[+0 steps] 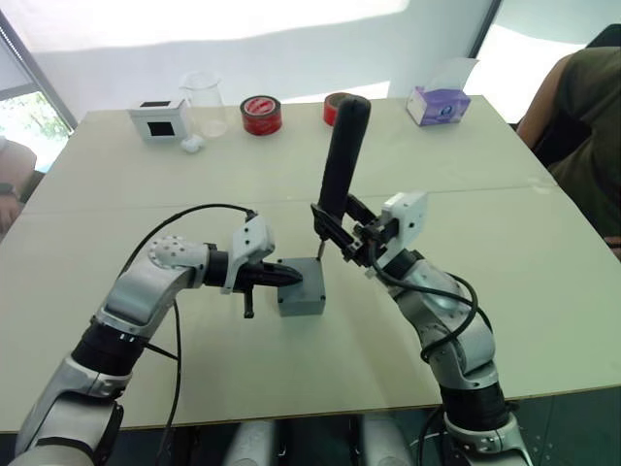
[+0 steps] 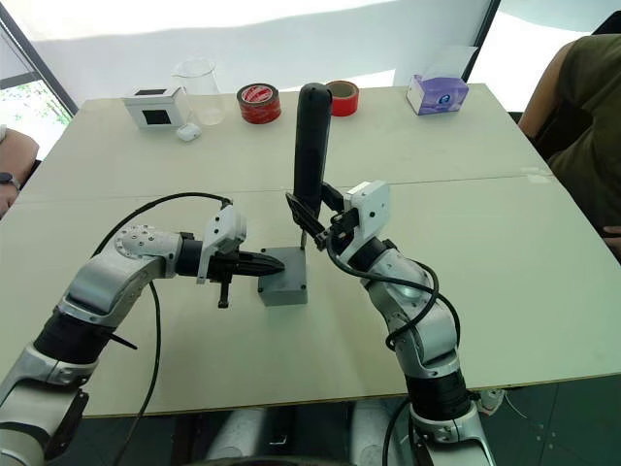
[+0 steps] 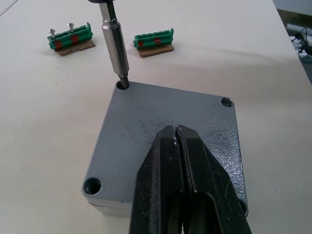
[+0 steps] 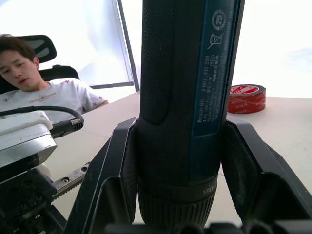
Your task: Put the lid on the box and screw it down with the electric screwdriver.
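With our closed left gripper (image 3: 176,134) pressing the rigid lid (image 3: 165,131) onto the box (image 1: 301,288), our right gripper (image 4: 178,161) clamps the stiff, top-heavy electric screwdriver (image 1: 342,160) low on its barrel, its bit seated in a corner hole beyond the left fingertips.

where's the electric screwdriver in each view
Left eye view: electric screwdriver upright at centre, held by the right gripper.
Right eye view: same tool, just left of centre.
Left wrist view: its metal bit in the lid's corner hole.
Right wrist view: black body between the fingers.
Shared landmark: red tape roll.
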Tool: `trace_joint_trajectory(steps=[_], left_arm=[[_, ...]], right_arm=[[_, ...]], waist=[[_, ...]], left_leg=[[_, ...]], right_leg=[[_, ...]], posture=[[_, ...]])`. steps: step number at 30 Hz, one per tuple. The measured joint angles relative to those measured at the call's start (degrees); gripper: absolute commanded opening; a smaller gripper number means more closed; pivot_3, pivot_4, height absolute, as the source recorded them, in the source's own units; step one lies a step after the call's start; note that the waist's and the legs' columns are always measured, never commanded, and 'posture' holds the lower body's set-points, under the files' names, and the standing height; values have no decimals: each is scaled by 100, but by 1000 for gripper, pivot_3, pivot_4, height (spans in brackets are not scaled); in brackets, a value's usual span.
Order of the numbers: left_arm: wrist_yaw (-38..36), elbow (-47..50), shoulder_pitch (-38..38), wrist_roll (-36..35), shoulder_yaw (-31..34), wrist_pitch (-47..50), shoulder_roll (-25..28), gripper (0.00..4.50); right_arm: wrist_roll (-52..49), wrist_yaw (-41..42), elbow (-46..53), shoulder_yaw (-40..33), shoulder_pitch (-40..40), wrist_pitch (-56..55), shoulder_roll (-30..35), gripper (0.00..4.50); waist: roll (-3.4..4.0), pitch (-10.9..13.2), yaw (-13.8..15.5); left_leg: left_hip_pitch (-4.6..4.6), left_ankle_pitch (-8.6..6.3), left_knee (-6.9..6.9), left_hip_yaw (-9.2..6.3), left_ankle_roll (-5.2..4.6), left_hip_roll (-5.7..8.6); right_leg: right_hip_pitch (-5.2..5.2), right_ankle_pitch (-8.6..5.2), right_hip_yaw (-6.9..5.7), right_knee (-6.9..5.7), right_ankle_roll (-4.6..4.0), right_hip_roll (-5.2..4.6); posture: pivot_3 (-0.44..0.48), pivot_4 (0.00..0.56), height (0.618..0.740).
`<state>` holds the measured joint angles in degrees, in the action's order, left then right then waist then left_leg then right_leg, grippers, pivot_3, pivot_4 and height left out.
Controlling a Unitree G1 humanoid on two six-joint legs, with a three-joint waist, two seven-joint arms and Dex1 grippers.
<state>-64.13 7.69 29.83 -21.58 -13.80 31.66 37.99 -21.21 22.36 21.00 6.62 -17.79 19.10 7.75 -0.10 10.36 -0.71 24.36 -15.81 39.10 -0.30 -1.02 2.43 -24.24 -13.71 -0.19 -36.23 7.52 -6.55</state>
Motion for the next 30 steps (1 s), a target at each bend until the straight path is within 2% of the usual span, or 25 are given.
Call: trace_joint_trajectory(steps=[30], left_arm=[[34,73,-153,24,53,-124,24,0]], right_arm=[[305,-98,-309,177,-43,-468,-173,1823]], waist=[[1,-4,-2]], left_leg=[[-7,0,0,-1,0,-2]], right_leg=[[5,0,0,-1,0,2]], posture=[[0,150,740]])
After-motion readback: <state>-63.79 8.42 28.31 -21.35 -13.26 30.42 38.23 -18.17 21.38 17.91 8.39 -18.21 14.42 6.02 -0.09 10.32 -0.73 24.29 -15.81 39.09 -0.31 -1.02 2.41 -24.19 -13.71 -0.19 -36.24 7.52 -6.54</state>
